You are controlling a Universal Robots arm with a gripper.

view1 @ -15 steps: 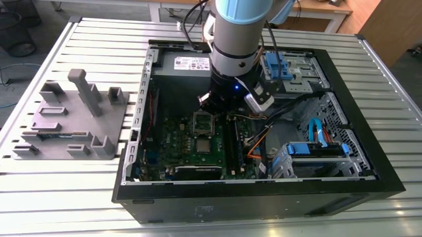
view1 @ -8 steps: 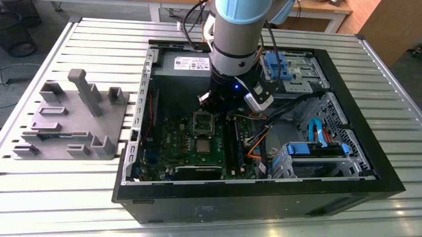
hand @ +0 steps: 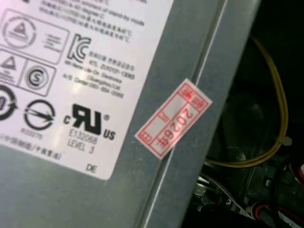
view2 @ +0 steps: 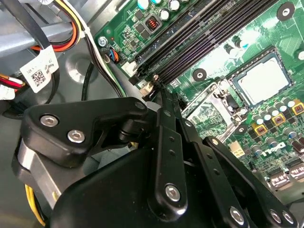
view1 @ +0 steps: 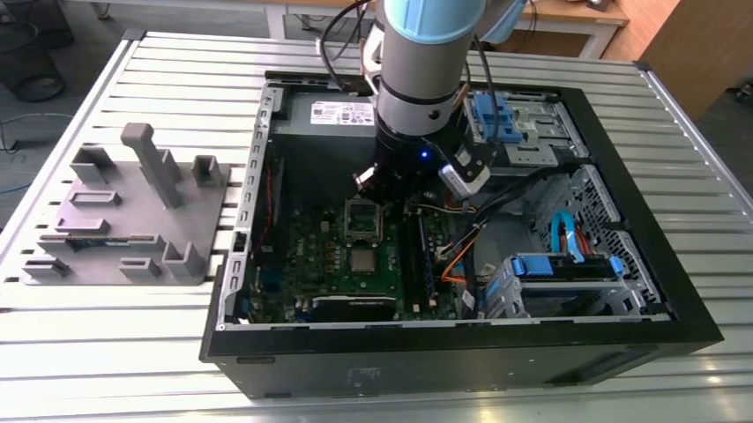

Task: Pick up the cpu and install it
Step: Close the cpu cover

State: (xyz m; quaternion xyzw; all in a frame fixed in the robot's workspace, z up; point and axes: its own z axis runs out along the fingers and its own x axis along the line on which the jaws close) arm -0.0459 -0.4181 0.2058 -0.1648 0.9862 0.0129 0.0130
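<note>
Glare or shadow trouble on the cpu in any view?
Exterior view: case interior dark beneath the arm, cpu dim but visible. Second wrist view: cpu glares, its top washed out to bright white. First wrist view: white label bright, yellow wire in dark.

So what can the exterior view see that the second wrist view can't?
Exterior view: the grey tray on the table, and the whole case. Second wrist view: a white tag among the wires. Both: the gripper, and the green board with the cpu on it.
</note>
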